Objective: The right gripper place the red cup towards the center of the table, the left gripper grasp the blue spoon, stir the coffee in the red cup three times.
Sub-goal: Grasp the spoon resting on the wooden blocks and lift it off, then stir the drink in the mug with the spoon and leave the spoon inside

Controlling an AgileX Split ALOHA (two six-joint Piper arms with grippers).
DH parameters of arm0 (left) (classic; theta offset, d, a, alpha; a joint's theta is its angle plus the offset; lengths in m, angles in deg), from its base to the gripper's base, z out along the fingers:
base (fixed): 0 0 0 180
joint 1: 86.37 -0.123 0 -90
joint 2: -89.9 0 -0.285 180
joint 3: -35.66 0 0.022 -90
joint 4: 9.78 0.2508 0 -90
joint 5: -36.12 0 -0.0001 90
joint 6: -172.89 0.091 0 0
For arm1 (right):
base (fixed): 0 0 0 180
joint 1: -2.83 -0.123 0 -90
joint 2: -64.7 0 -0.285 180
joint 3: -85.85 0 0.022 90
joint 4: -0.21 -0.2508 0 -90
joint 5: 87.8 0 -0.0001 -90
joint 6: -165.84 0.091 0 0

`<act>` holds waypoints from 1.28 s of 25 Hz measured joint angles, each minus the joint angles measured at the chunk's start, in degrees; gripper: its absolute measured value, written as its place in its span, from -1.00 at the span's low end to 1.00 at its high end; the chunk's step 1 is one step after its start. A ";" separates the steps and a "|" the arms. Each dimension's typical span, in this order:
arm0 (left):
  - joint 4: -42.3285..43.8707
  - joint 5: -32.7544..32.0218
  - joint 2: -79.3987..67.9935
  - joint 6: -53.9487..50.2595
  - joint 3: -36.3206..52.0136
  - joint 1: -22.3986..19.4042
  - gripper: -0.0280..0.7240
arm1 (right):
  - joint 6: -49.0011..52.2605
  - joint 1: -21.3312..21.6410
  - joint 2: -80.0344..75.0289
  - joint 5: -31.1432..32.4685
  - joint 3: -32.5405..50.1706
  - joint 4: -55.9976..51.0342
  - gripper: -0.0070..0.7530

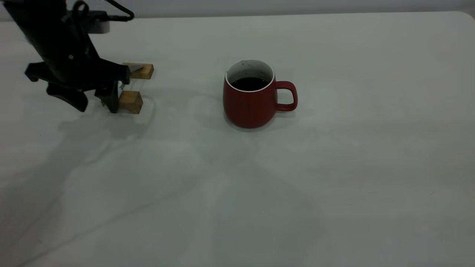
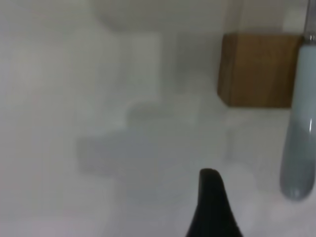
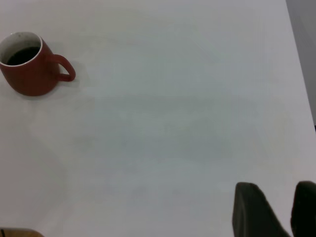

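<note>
Hanging low at the upper left of the exterior frame, the left gripper [image 1: 94,105] has its jaws spread apart and gripping nothing, tips pointing down at the counter [image 1: 334,178] just beside two wooden blocks [image 1: 130,101]. The blue spoon [image 2: 299,123] lies bridged across those blocks; in the exterior view only a sliver of its grey metal end shows on the farther block, the rest hidden behind the arm. The left wrist view shows the pale blue handle as a slim rounded bar at the right edge of the picture, running top to bottom past one block, with a single jaw tip at the bottom centre, off to the side of it. So the handle appears to sit between the open jaws, and its long axis runs from one block to the other. The left arm is plainly the nearer one.

The red cup [image 1: 252,94] stands upright near the middle of the counter, handle toward the right of the exterior frame, coffee [image 1: 249,83] dark and flat below the white rim. The right gripper [image 3: 279,210] is well apart from the cup, at the lower right of its own view, jaws parted and empty.
</note>
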 joint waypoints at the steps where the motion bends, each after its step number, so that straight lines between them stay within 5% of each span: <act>1: 0.00 0.06 -0.83 0.06 -0.61 0.15 0.64 | 0.00 0.00 0.00 0.00 0.00 0.00 -0.36; 8: 0.00 -0.04 -3.09 0.06 -2.80 0.78 0.54 | 0.00 0.00 0.00 0.00 0.00 0.00 -0.36; 12: 0.00 0.10 -3.09 0.12 -2.79 0.78 0.16 | 0.00 0.00 0.00 0.00 0.00 0.00 -0.36; 16: 0.00 0.76 -3.09 0.12 -2.79 0.82 -0.44 | 0.00 0.00 0.00 0.00 0.00 0.00 -0.36; 20: 0.05 0.22 -2.98 0.12 -2.88 0.82 -0.45 | 0.00 0.00 0.00 0.00 0.00 0.00 -0.36; 25: -4.38 -11.46 1.84 -2.11 -7.32 0.82 -0.45 | 0.00 0.00 0.00 0.00 0.00 0.00 -0.36; 32: -30.41 -33.87 9.98 -19.27 -13.80 0.82 -0.45 | 0.00 0.00 0.00 0.00 0.00 0.00 -0.36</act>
